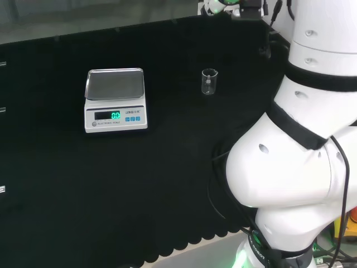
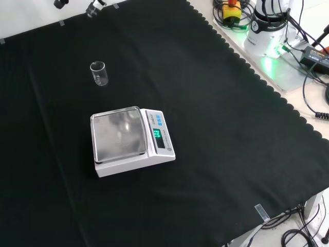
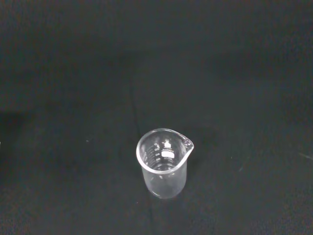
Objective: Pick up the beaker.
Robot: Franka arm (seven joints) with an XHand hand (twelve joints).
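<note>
Robot hand [image 2: 95,7] parts show at the front view's top edge, beyond the beaker [image 2: 98,73] and clear of it; whether its fingers are open or curled cannot be told. 1 clear glass beaker [image 1: 208,81] stands upright on the black tabletop [image 2: 216,123], its spout visible in the wrist view [image 3: 164,161]. It sits well apart from the white scale [image 2: 131,140], to the scale's right in the head view, where the scale [image 1: 115,100] shows a lit green display.

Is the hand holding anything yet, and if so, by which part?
Nothing is held. The beaker stands upright and alone on the black cloth, with nothing touching it.
</note>
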